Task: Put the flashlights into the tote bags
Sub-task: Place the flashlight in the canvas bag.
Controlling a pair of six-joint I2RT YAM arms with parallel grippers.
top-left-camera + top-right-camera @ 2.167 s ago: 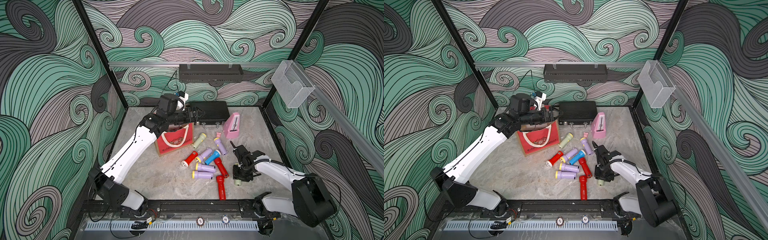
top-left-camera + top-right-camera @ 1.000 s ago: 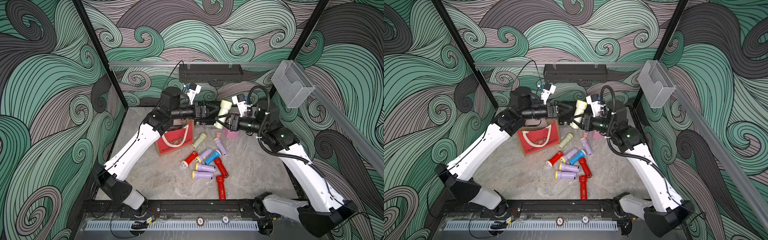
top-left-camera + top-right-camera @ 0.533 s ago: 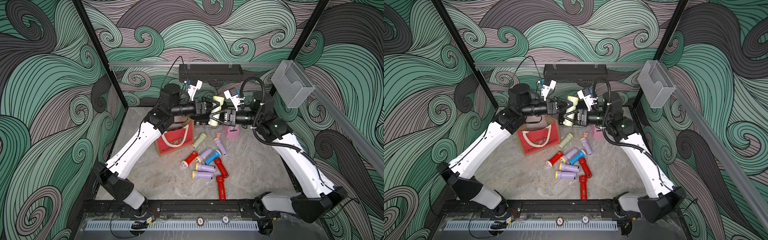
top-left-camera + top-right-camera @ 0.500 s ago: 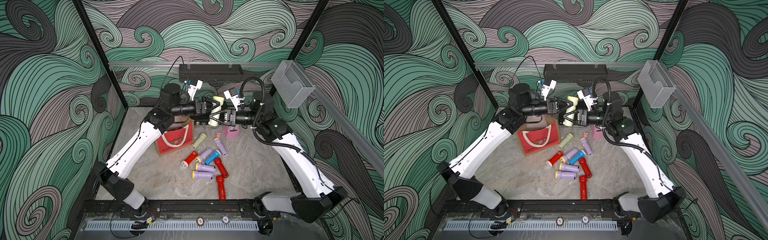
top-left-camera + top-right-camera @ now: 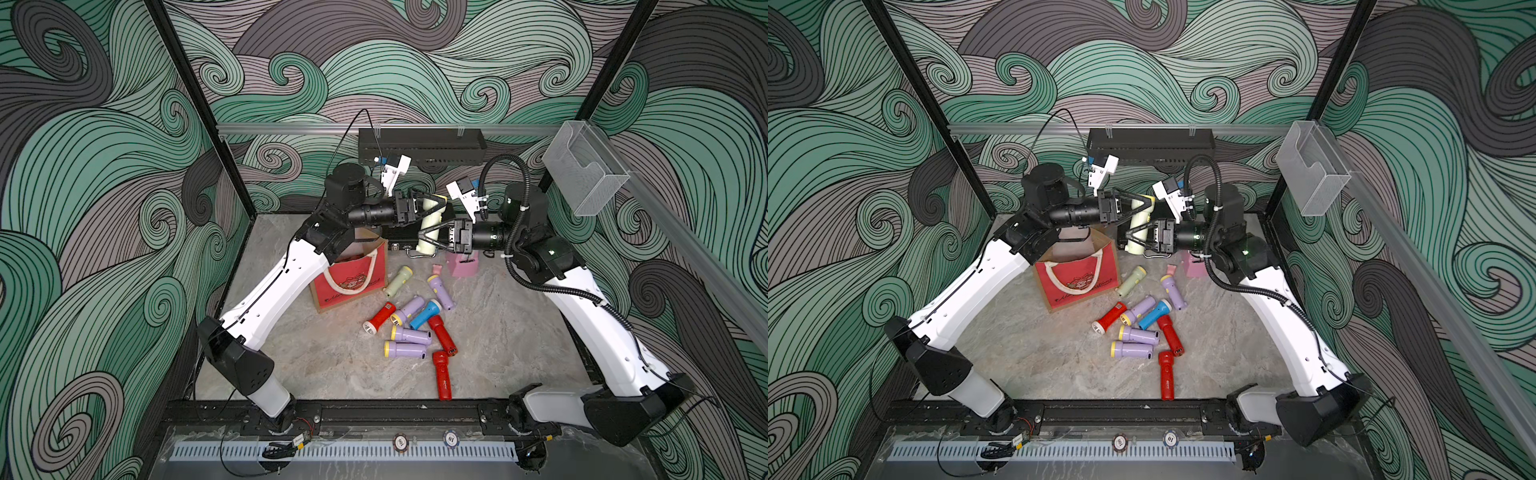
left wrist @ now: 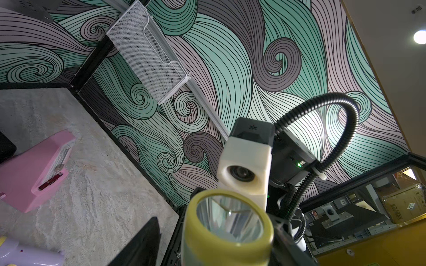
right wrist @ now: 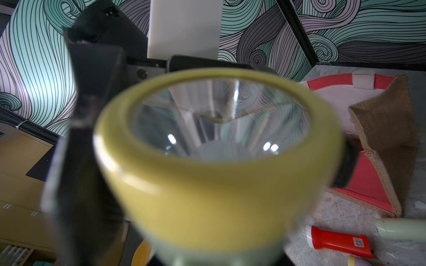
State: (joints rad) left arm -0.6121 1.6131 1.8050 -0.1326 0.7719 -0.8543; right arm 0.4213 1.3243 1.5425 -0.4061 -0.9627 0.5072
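A pale green flashlight (image 5: 430, 226) (image 5: 1139, 226) with a yellow head stands upright in the air to the right of the tote bag (image 5: 353, 278) (image 5: 1077, 276). My right gripper (image 5: 428, 241) (image 5: 1133, 241) is shut on its lower body. From the opposite side my left gripper (image 5: 434, 205) (image 5: 1142, 205) straddles the yellow head, open, with a narrow gap beside one finger (image 6: 143, 241). The head fills much of the right wrist view (image 6: 228, 230) (image 7: 216, 172). Several other flashlights (image 5: 411, 328) (image 5: 1138, 328), red, lilac, green and blue, lie on the table. The bag's open mouth (image 7: 387, 129) faces up.
A pink metronome (image 5: 461, 266) (image 6: 34, 165) stands under the right forearm. A black case (image 5: 401, 230) lies behind the bag, mostly hidden by the grippers. A black rack (image 5: 419, 145) hangs on the back wall and a wire-mesh holder (image 5: 582, 174) on the right wall.
The right arm has carried the green flashlight from the table up to the left gripper. Both grippers have drawn together, and the left jaws have narrowed around the head.
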